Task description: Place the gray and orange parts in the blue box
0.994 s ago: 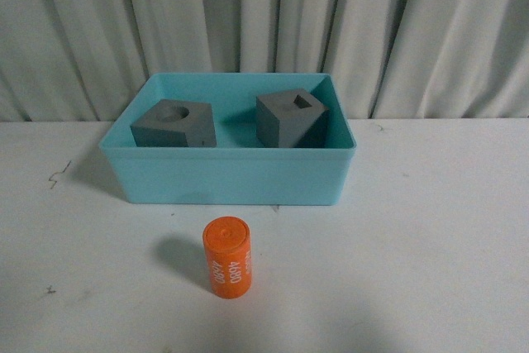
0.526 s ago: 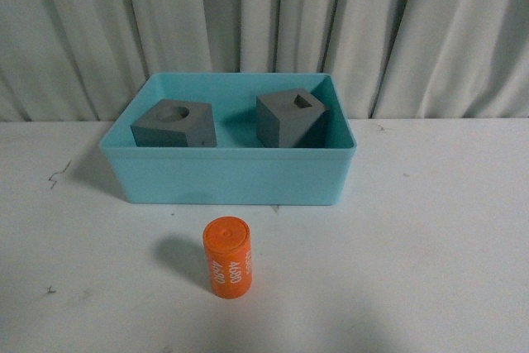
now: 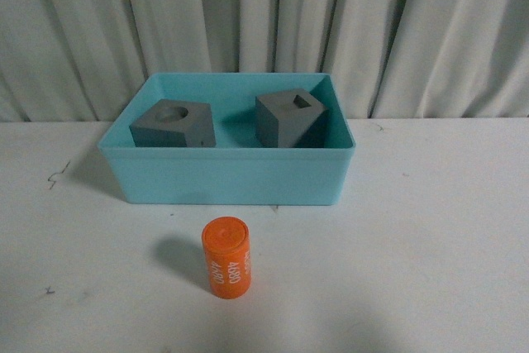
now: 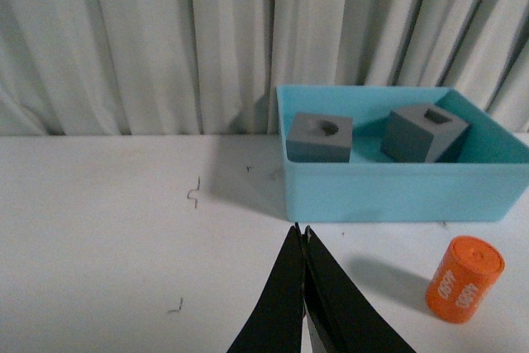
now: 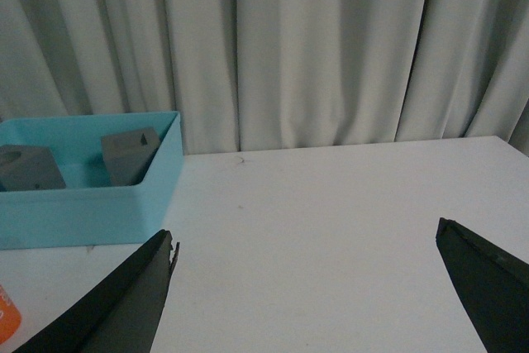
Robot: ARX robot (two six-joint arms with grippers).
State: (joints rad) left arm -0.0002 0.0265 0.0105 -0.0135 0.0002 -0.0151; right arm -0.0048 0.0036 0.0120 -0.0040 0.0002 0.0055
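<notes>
Since the orange cylinder point(image 3: 226, 258) stands upright nearer the left gripper point(image 4: 301, 241), pressed together, than the right gripper point(image 5: 306, 230), spread wide, the left arm looks handier.

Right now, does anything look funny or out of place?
Yes: the orange cylinder sits alone on the table, in front of the blue box, while both gray cubes are already inside. The slotted cube is turned cornerwise.
</notes>
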